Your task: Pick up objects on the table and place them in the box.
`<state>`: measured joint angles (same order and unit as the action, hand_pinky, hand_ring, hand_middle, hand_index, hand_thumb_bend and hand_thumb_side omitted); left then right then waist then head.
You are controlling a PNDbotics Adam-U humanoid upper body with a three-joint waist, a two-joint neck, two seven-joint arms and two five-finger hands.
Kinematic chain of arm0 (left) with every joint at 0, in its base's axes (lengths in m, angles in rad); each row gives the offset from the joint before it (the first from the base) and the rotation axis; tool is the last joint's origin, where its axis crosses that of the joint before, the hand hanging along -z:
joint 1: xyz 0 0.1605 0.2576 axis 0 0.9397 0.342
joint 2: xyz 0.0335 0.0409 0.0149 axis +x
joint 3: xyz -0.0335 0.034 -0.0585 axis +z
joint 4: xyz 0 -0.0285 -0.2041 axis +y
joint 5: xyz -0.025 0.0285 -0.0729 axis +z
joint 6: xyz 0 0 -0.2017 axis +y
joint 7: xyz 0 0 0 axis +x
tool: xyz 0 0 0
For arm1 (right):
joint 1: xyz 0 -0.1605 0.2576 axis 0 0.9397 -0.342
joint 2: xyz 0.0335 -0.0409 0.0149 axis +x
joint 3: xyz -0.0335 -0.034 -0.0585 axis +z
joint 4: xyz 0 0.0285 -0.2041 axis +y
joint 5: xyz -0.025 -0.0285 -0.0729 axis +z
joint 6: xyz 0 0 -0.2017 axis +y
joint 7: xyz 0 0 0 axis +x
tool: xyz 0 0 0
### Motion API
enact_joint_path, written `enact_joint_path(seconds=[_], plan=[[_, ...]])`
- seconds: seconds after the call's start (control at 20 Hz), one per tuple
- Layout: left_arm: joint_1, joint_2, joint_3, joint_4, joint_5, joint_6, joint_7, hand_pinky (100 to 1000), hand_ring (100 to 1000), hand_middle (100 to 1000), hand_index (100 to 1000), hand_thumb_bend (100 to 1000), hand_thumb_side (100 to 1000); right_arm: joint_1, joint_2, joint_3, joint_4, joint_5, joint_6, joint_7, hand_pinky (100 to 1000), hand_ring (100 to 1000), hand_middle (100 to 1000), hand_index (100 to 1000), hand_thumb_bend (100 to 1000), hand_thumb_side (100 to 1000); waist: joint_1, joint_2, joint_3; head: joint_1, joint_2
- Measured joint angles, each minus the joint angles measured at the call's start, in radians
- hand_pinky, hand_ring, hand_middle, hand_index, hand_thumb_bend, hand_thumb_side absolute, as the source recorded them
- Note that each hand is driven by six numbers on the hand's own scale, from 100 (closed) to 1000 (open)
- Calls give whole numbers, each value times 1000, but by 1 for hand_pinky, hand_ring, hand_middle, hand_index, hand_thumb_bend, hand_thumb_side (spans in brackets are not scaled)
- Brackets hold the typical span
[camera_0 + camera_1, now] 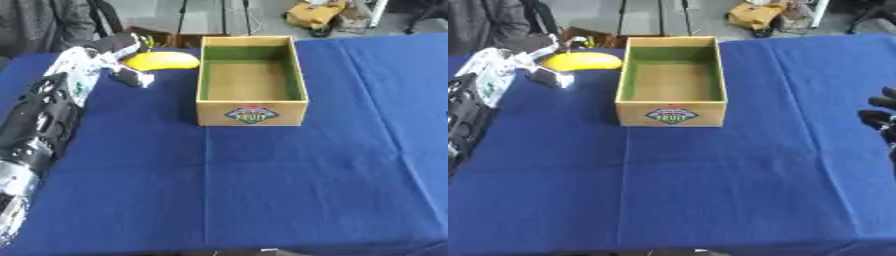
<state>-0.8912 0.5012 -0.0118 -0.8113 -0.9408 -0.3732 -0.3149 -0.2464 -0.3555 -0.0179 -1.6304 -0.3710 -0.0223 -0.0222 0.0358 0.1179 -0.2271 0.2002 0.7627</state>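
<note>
A yellow banana [163,60] is held up above the blue cloth at the far left, just left of the wooden box [251,113]. The box has green inner walls, a colourful label on its front, and nothing inside. My left arm runs up the left side, and my left hand [112,51] is at the banana's left end. Its dark fingers reach behind the fruit and its thumb [134,78] stands in front, and the hand is closed on it. My right hand [880,118] shows only as dark fingers at the right edge of the right eye view, resting open.
The blue-covered table [262,190] stretches wide in front of and to the right of the box. Beyond its far edge are chair legs, a yellow bag [315,14] and a dark garment on the floor.
</note>
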Motion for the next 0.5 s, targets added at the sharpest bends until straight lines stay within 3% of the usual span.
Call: enact_joint_path(seconds=[0.05,0.5], plan=[[-2,0,2,-7,14,2,0,690,537,452,534,141,319,0,0,0,0,0,0,0,813,665,670,797,100,992,0,0,-1,0,0],[-54,-31,4,-60,94,20,-16,690,535,449,530,131,323,-1,0,0,3,0,0,1,813,665,669,797,100,994,0,0,-20,3,-1]])
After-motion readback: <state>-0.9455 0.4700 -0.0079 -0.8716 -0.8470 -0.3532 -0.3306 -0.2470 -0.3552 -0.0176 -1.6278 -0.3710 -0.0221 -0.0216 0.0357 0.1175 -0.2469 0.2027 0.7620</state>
